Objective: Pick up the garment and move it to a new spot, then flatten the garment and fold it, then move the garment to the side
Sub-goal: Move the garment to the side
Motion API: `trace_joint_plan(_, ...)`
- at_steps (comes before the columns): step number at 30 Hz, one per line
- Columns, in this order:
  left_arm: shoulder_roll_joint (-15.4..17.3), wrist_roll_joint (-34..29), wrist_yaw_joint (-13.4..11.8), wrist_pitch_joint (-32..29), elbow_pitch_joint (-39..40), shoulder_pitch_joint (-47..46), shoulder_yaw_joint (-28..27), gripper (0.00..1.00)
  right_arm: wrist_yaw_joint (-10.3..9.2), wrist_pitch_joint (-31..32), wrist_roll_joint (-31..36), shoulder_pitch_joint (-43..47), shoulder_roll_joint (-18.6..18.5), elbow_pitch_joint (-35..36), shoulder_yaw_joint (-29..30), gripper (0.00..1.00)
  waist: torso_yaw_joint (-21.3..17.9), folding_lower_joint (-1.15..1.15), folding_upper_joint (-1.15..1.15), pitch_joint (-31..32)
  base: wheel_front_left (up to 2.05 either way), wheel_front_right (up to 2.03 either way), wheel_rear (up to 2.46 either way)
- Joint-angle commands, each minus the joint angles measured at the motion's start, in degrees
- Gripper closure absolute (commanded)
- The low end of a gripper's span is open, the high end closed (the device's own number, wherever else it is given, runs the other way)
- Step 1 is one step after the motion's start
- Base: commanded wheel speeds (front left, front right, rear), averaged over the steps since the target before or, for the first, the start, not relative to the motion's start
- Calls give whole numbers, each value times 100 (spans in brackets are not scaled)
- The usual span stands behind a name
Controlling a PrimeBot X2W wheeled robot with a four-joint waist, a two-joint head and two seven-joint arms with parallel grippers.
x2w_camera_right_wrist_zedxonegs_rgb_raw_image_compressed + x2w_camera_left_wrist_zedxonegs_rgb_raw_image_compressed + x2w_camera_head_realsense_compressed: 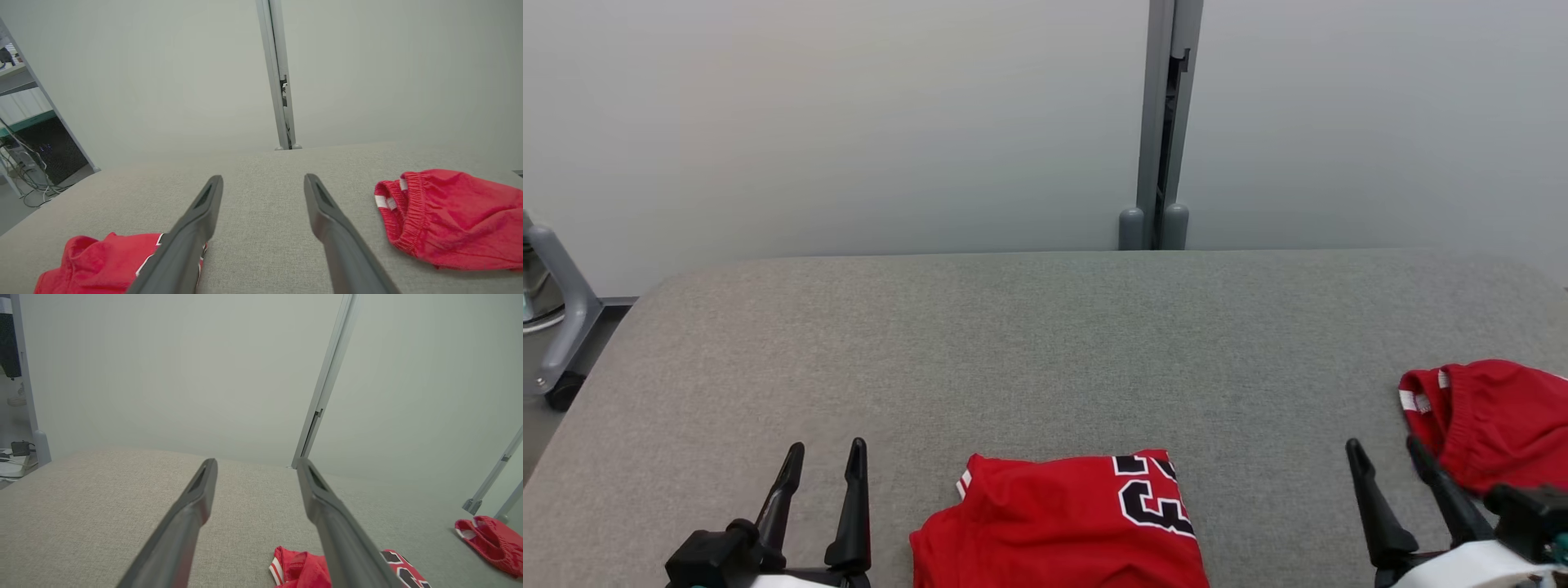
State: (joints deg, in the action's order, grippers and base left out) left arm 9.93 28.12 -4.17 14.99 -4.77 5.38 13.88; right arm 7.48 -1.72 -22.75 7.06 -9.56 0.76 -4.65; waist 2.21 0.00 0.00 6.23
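Soft even light, faint shadows

Cloth and matt plastic.
Table (1045, 343) cover coarse matt grey weave; jersey (1054, 531) smooth red cloth; shorts (1503, 425) waistband ribbed; fingers (854, 506) matt dark plastic.
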Motion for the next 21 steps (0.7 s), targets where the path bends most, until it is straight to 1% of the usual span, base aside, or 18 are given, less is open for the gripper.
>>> trace_joint_plan(1,1,-48,24,24,-21,-94,-1,0,5,115,-104,-127,-74,-115,-102,0,90,0,0,2,0,0,0)
trace_joint_plan(3,-12,-47,43,25,-38,-126,18,0,5,364,-366,-284,-143,-313,-386,0,202,0,0,-13,0,0,0)
trace_joint_plan(5,-22,-47,55,23,-56,-152,33,0,5,575,-585,-467,-243,-552,-547,0,325,0,0,-24,0,0,0)
trace_joint_plan(6,-28,-49,46,23,-61,-159,39,0,5,708,-737,-553,-243,-694,-627,0,391,0,0,-30,0,0,0)
trace_joint_plan(7,-28,-49,46,23,-61,-159,39,0,5,708,-737,-553,-243,-694,-627,0,391,0,0,-30,0,0,0)
trace_joint_plan(9,-29,-48,62,15,-82,-175,64,0,5,975,-924,-758,-281,-971,-767,0,534,0,0,-44,0,0,0)
trace_joint_plan(12,-25,-45,76,-9,-106,-221,99,0,5,1381,-1240,-1039,-244,-1417,-891,0,766,0,0,-54,0,0,0)
trace_joint_plan(15,-19,-56,101,-37,-120,-262,147,0,5,1771,-1454,-1247,-243,-1876,-981,0,993,0,0,-62,0,0,0)
trace_joint_plan(21,14,-41,142,-95,-150,-317,211,0,5,2441,-1677,-1512,-75,-2789,-915,0,1391,0,0,-99,0,0,0)
